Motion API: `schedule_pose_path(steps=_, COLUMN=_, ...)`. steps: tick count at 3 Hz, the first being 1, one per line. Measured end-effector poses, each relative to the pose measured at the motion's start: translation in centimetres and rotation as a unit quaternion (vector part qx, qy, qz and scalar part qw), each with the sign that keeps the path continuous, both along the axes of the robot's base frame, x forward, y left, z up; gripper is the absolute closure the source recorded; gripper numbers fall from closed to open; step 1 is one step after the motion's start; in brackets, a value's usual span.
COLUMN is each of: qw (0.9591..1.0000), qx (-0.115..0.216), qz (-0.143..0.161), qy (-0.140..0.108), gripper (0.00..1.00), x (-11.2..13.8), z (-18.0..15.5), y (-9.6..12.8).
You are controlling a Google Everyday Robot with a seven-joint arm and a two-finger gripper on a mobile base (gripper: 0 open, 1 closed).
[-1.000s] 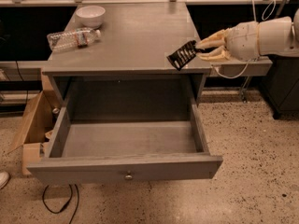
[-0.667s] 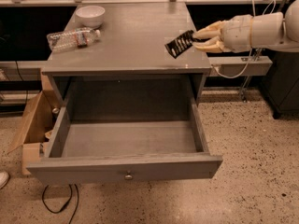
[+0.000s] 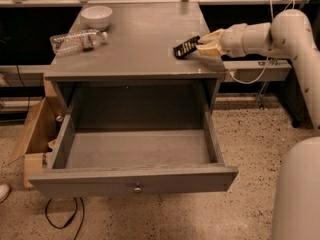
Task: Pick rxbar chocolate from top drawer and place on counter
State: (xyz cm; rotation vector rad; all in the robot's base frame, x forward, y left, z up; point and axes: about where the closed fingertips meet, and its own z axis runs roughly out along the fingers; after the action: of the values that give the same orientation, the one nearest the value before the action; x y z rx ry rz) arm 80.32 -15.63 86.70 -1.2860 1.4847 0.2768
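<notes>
My gripper [image 3: 202, 46] reaches in from the right over the right side of the counter [image 3: 142, 44]. It is shut on the rxbar chocolate [image 3: 186, 47], a small black wrapper with pale lettering, held tilted just above the counter's surface near its right edge. The top drawer [image 3: 132, 180] is pulled wide open below the counter. Its inside shows nothing in it. A small round knob [image 3: 136, 188] sits at the middle of its front panel.
A white bowl [image 3: 96, 17] stands at the counter's back left. A clear plastic water bottle [image 3: 77, 40] lies on its side at the left edge. A cardboard box [image 3: 35, 136] stands on the floor left of the cabinet. A black cable [image 3: 62, 219] lies on the floor.
My gripper has carried the rxbar chocolate down and to the left, farther in over the counter top.
</notes>
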Motion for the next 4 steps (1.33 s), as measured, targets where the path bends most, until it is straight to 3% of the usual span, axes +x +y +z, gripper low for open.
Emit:
schedule_pose_path(steps=1, qw=0.999, qx=0.006, qz=-0.015, qy=0.042, gripper=0.73, x=1.8, z=-1.8, y=0.5)
schedule_pose_path(steps=2, qw=0.9978, qx=-0.012, qz=-0.006, qy=0.065, gripper=0.5, x=2.4, z=-2.5, y=1.4)
schedule_pose_path(steps=4, qw=0.9945, qx=-0.056, qz=0.028, qy=0.084, gripper=0.04, x=2.2, z=-2.8, y=2.9)
